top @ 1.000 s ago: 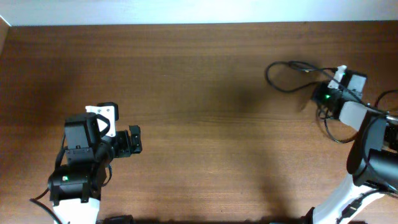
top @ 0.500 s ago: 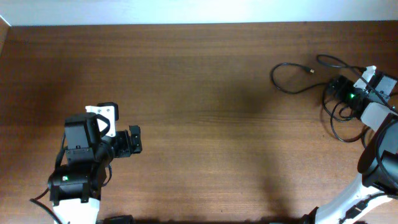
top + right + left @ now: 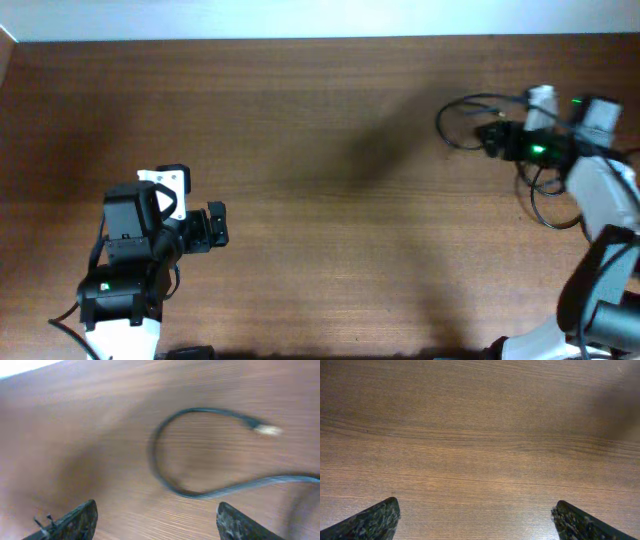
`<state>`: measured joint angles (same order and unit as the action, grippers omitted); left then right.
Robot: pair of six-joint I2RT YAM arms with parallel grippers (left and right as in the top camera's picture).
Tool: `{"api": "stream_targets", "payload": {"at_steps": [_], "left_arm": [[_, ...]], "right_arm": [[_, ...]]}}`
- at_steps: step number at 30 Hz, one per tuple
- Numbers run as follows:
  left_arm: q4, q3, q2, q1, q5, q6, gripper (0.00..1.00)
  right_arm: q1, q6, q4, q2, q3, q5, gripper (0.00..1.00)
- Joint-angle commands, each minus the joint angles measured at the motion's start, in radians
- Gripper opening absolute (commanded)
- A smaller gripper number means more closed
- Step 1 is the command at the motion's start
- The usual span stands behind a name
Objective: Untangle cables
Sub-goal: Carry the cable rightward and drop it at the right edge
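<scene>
While both tools stand open and empty, the entries read: left tool point(image 3: 475, 510), jaws wide, over bare wooden surface point(image 3: 480, 435); right tool point(image 3: 156, 510), jaws apart, nothing between; cables point(image 3: 155, 460), thin and black, one loop flat on the surface just ahead of the right tool, its silver-tipped plug point(image 3: 267, 430) ahead and to the right; further loops point(image 3: 532, 205) behind that tool, beneath its arm.

Thin black cables point(image 3: 441, 128) lay flat in loose loops at upper right of the overhead frame, partly hidden. In the right wrist view one cord point(image 3: 155, 460) curved in an open loop at center, blurred, its silver-tipped plug point(image 3: 268, 430) at upper right.
</scene>
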<state>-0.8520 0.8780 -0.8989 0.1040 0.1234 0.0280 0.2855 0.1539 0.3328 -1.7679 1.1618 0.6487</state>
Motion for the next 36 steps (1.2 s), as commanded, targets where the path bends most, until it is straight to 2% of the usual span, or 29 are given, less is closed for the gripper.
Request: {"api": "stream_targets", "payload": {"at_steps": [1, 5, 8, 17, 19, 22, 23, 26, 36], "left_arm": [[0.001, 0.007, 0.002, -0.003, 0.011, 0.013, 0.99], [0.001, 0.007, 0.002, -0.003, 0.011, 0.013, 0.99], [0.001, 0.007, 0.002, -0.003, 0.011, 0.013, 0.99], [0.001, 0.007, 0.002, -0.003, 0.011, 0.013, 0.99], [0.001, 0.007, 0.002, -0.003, 0.011, 0.013, 0.99], [0.001, 0.007, 0.002, -0.003, 0.011, 0.013, 0.99], [0.001, 0.007, 0.002, -0.003, 0.011, 0.013, 0.99], [0.001, 0.007, 0.002, -0.003, 0.011, 0.013, 0.99], [0.001, 0.007, 0.002, -0.003, 0.011, 0.013, 0.99]], "right_arm": [[-0.167, 0.027, 0.0, 0.011, 0.003, -0.146, 0.86], [-0.34, 0.026, -0.042, -0.021, 0.003, -0.337, 0.88], [-0.402, 0.026, -0.121, -0.085, 0.003, -0.373, 0.92], [-0.409, 0.022, -0.275, -0.302, 0.003, -0.381, 0.95], [-0.409, 0.022, -0.299, -0.333, 0.003, -0.386, 0.99], [-0.408, 0.022, -0.313, -0.362, 0.003, -0.497, 0.99], [-0.405, 0.023, -0.322, -0.372, 0.003, -0.611, 0.99], [-0.362, 0.027, -0.35, -0.372, 0.003, -0.708, 0.99], [-0.003, 0.011, -0.354, -0.373, 0.002, -0.68, 0.99]]}}
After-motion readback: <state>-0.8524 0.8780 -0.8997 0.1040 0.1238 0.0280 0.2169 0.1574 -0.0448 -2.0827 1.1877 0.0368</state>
